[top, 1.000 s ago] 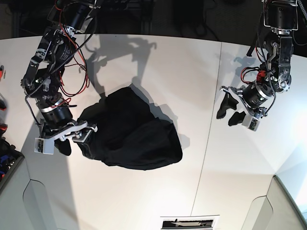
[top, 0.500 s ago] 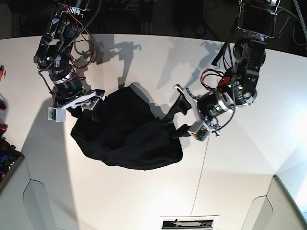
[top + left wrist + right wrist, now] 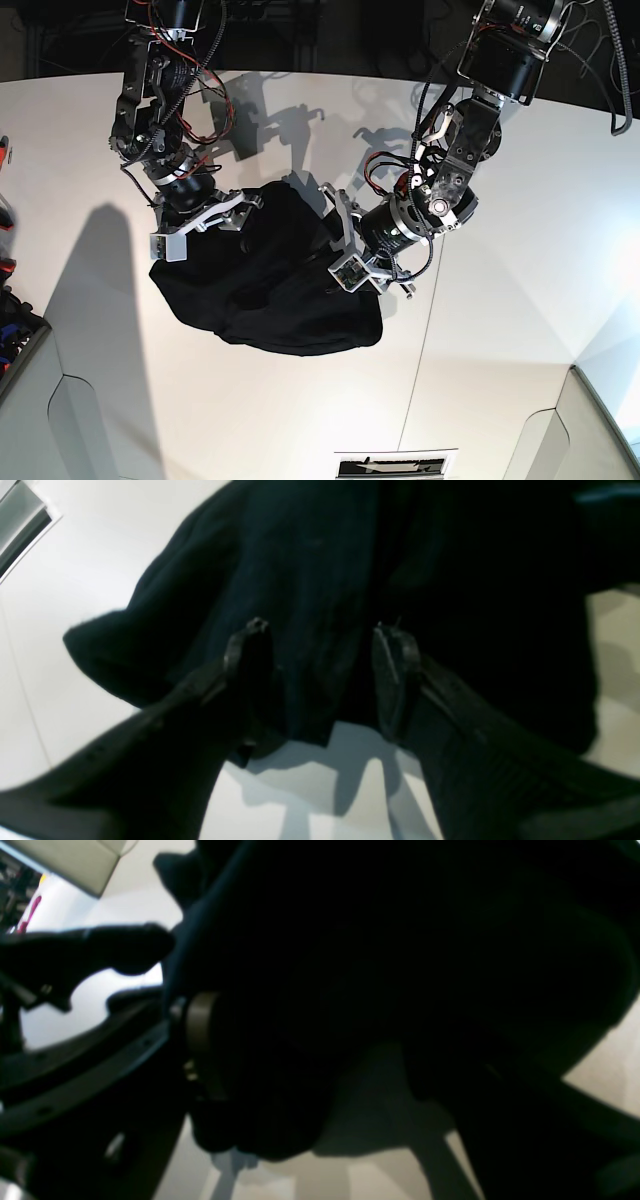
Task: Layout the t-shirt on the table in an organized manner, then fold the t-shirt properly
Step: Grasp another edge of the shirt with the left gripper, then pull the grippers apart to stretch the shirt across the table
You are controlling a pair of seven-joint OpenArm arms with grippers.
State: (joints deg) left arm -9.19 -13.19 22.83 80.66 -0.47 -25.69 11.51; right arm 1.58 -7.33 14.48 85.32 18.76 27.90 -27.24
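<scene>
The black t-shirt (image 3: pixel 270 295) lies crumpled in a heap in the middle of the white table (image 3: pixel 500 380). My left gripper (image 3: pixel 330 240) is at the heap's right edge. In the left wrist view, that gripper (image 3: pixel 322 645) is open, its two dark fingers (image 3: pixel 250 650) straddling a fold of the t-shirt (image 3: pixel 310 570) well above the table (image 3: pixel 60 570). My right gripper (image 3: pixel 225 212) hovers over the heap's upper left, jaws spread wide. In the right wrist view, dark cloth (image 3: pixel 400 965) fills the frame and one finger (image 3: pixel 100 947) shows at the left.
A thin dark seam (image 3: pixel 430 300) crosses the table right of the shirt. Grey bins stand at the near left (image 3: pixel 30 400) and near right (image 3: pixel 600 430) corners. A printed sheet (image 3: pixel 395 465) lies at the front edge. Red tools (image 3: pixel 4 210) sit at the far left.
Both arms have swung in onto the shirt. The left came from beyond the seam to its right edge; the right climbed from its lower left to its upper left. The heap shifted slightly.
</scene>
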